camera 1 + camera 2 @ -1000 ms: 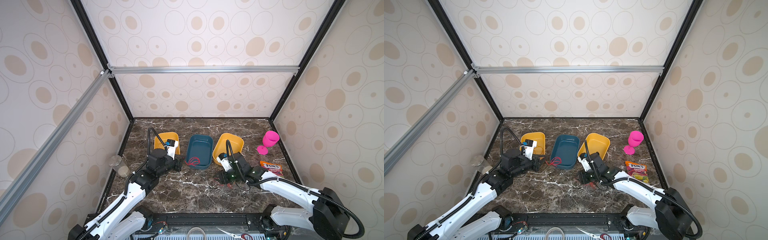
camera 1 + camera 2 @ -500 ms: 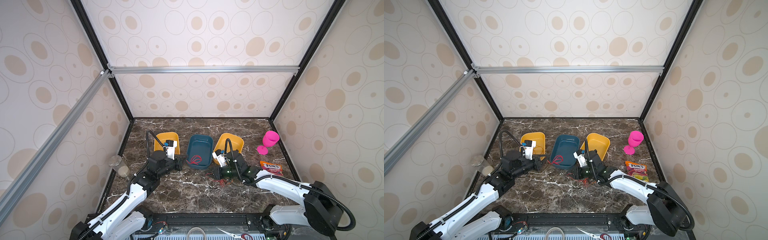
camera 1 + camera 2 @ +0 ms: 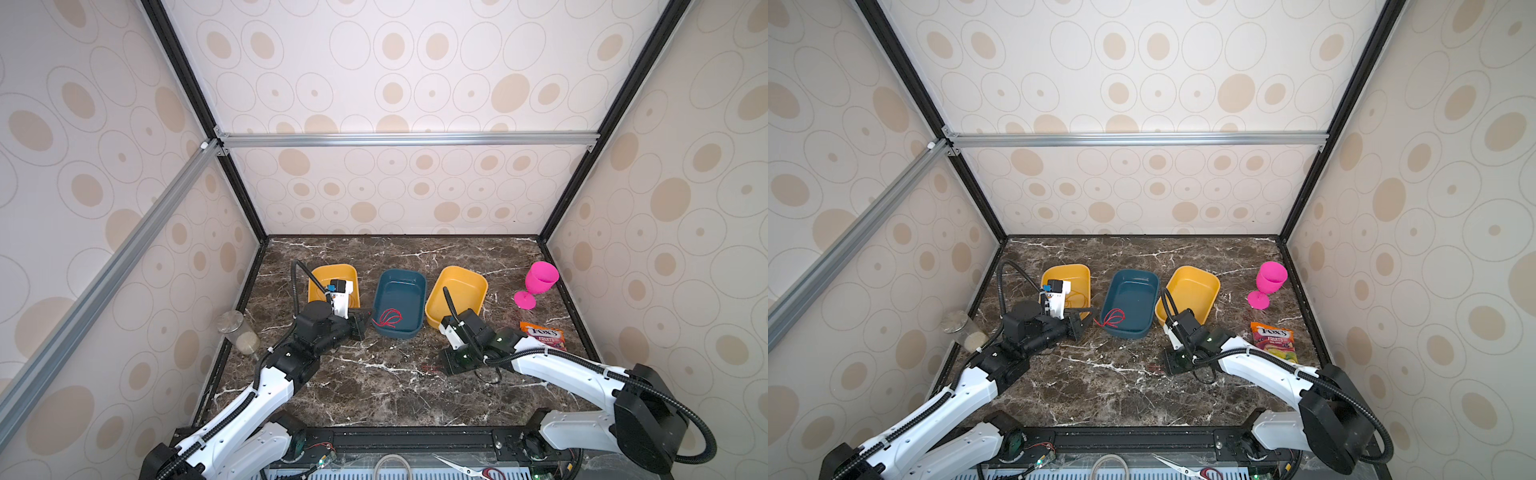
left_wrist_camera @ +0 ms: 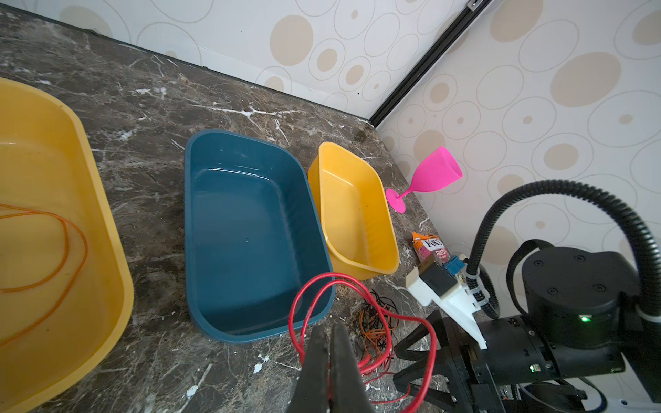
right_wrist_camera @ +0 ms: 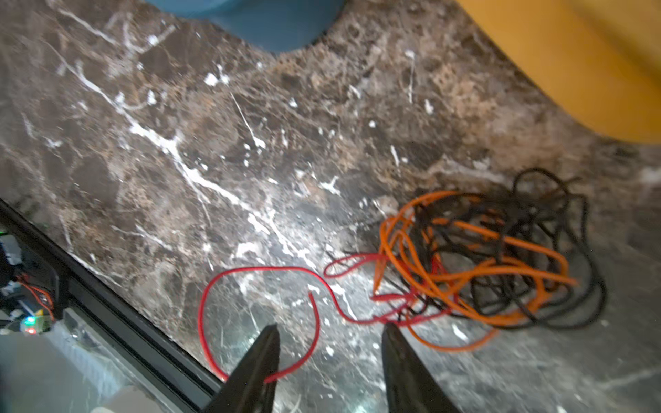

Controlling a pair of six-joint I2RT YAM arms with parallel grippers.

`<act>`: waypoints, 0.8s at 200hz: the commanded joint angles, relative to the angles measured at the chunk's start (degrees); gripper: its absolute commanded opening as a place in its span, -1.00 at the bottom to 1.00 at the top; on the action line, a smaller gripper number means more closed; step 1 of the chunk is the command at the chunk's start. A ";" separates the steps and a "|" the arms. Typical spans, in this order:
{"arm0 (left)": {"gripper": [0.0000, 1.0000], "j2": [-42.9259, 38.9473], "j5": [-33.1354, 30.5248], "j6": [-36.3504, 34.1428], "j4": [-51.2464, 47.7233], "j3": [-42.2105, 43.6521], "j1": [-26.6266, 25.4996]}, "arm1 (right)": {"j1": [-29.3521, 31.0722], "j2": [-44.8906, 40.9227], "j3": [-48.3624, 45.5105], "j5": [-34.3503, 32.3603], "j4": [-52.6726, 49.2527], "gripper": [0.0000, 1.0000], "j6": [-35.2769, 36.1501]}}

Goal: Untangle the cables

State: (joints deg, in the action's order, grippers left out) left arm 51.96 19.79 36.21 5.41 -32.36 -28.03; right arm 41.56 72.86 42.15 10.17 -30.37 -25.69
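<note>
The left fingers are pressed tight together, and they have hold of a thin red cable. Its loops spring up around the tips and arch over the near corner of the deep teal plastic tray. In both top views those red loops show right at the fingertips, over the tray's near end.

Across the way, the right fingers stand roughly half apart, low over the dark brown marble counter, and they grip nothing. A red strand curls on the counter right there: its loop slips under one finger and its loose end lies in the gap between the two. I can't tell whether it is the same cable the left side holds.

Just beyond them sits the tangle of orange and black cables, bunched on the counter near the front of the right-hand yellow plastic tray, with red running into it. One thin orange cable lies apart, looped inside the left-hand yellow plastic tray. The teal tray sits between the two yellow ones. A pink plastic goblet stands upright at the far right.
</note>
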 commanded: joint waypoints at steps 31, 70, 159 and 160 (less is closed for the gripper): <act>-1.00 -0.03 0.12 0.17 1.74 0.48 -0.03 | 0.49 -0.50 5.00 -10.49 -13.63 -0.05 2.12; -1.00 1.16 4.11 0.53 3.37 1.94 -0.46 | 0.54 -0.18 4.22 -8.37 -10.38 -0.26 1.96; -1.00 2.88 6.07 2.96 8.30 4.13 -2.03 | 0.51 -2.27 2.96 -1.68 -1.36 -0.18 2.65; -1.00 2.92 6.06 2.98 8.43 4.18 -2.07 | 0.52 -2.41 2.82 -1.45 -0.97 -0.18 2.62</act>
State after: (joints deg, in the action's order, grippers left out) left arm 54.26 24.40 37.45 9.87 -28.49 -29.06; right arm 41.69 73.41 46.22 4.47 -37.69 -23.07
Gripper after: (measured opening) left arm 0.047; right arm 0.417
